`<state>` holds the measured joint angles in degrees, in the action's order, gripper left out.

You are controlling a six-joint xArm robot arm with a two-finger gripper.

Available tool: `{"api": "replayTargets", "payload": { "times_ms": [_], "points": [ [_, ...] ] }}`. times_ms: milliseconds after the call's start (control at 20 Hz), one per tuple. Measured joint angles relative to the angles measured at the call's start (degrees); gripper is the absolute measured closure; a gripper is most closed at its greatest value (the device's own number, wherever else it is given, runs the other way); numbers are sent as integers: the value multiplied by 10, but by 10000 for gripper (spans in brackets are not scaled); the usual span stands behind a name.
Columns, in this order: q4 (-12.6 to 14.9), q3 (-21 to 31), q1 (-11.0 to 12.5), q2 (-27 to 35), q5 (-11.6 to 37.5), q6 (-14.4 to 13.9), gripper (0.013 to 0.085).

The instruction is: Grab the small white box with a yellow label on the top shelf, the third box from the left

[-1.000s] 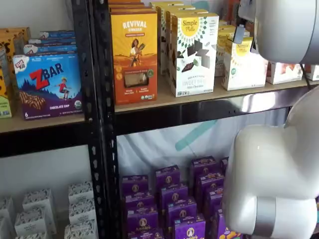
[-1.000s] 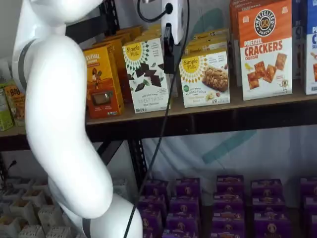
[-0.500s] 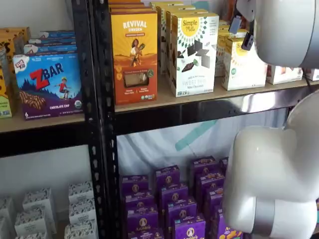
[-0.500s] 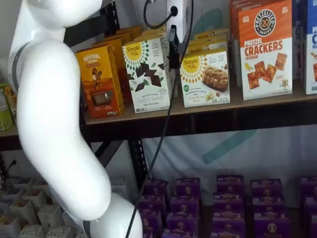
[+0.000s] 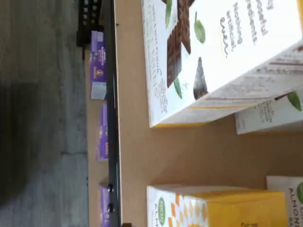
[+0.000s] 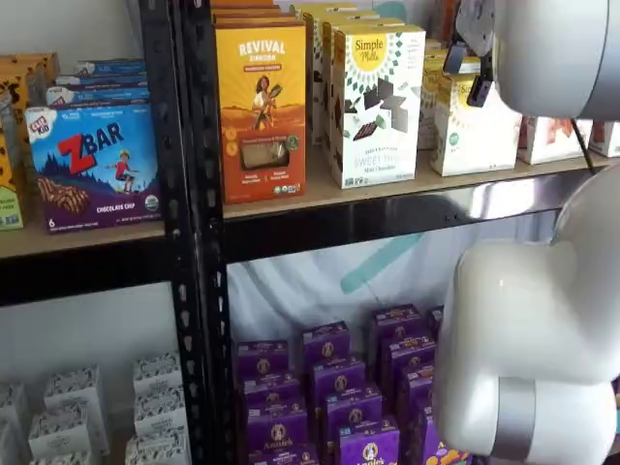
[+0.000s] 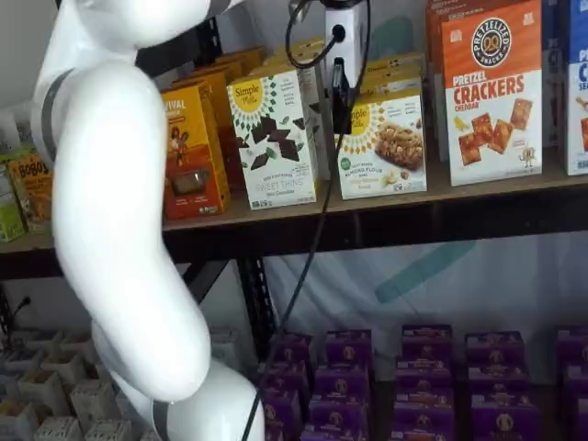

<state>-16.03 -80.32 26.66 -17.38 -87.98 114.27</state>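
Note:
The small white box [image 7: 381, 147] with its yellow sunburst stands on the top shelf [image 7: 478, 186], just right of a taller white Simple Mills box [image 7: 274, 138]. In a shelf view it shows as a white carton with a yellow top [image 6: 475, 131]. My gripper [image 7: 342, 112] hangs from the top edge in front of the small box's upper left corner. In a shelf view its two black fingers [image 6: 453, 58] stand apart, so the gripper [image 6: 466, 75] is open and holds nothing. The wrist view shows the small box's yellow panel [image 5: 227, 208] and the tan shelf board [image 5: 137, 142].
An orange Revival box [image 6: 260, 111] stands left of the tall white box [image 6: 376, 102]. Pretzel cracker boxes [image 7: 491, 92] stand to the right. Purple boxes [image 6: 329, 387] fill the shelf below. My white arm [image 7: 119, 230] crosses the view's left side. A black upright [image 6: 189, 232] divides the shelves.
My gripper has moved to the right, from in front of the tall white box to the small white box's left corner. The boxes have not moved.

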Motion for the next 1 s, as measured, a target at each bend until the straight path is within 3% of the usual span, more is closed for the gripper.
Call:
{"api": "replayTargets", "payload": {
  "times_ms": [300, 650, 1000],
  "points": [
    [35, -39, -9, 37, -35, -5, 130],
    [70, -40, -24, 45, -45, -15, 130],
    [84, -41, -31, 50, -54, -20, 130]
  ]
}}
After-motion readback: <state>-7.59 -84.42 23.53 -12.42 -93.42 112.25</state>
